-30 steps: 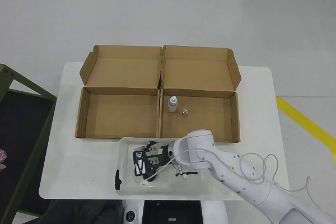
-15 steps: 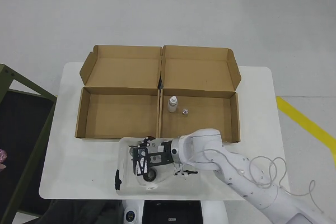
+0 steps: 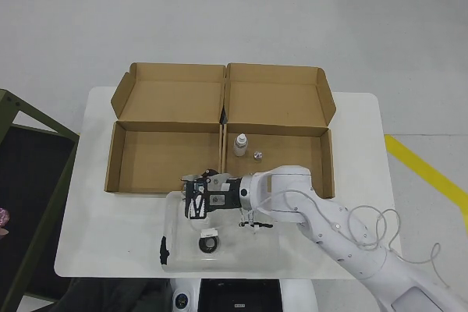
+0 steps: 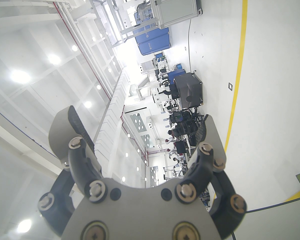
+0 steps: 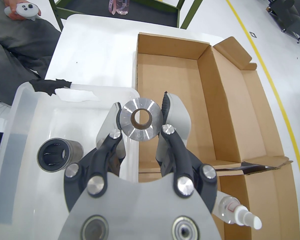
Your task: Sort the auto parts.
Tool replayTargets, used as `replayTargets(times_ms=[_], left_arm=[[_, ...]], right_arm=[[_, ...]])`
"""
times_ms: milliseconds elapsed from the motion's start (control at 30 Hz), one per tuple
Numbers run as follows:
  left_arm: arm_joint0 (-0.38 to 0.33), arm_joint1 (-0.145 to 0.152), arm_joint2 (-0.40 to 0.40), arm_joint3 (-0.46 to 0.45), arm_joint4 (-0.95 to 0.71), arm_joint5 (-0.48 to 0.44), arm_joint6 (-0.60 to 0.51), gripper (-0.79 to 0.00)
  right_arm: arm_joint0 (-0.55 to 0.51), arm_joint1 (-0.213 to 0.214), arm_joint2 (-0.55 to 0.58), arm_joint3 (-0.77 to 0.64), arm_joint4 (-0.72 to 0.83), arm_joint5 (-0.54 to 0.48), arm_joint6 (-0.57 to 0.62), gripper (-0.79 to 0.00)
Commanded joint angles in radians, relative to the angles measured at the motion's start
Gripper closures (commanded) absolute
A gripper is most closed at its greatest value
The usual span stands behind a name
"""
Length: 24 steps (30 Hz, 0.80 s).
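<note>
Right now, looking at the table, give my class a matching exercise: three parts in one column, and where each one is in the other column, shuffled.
Things:
1. silver sleeve
2. dark-bored bearing
3. small bottle

Places:
A. in the clear bin
B. in a cardboard box
C. clamped in the right gripper

Pairs: 1-C, 2-A, 3-B.

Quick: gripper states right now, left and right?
Left gripper: open, empty.
Right gripper: closed on a silver metal bushing.
</note>
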Motion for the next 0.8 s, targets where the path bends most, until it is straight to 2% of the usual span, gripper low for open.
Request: replayTargets(times_ms=[0, 333, 767], left_arm=[[0.0, 0.0, 0.0, 0.0, 0.0, 0.0, 0.0, -0.785], [0.0, 0.0, 0.0, 0.0, 0.0, 0.0, 0.0, -0.785], [0.0, 0.0, 0.0, 0.0, 0.0, 0.0, 0.0, -0.785]], right_arm=[[0.02, -0.008, -0.006, 0.027, 0.012, 0.012, -0.001, 0.0], [0.14, -0.059, -0.055, 0.213, 0.076, 0.059, 0.0, 0.0], [0.275, -0.137, -0.14, 0.414, 0.055, 0.129, 0.035, 0.0]])
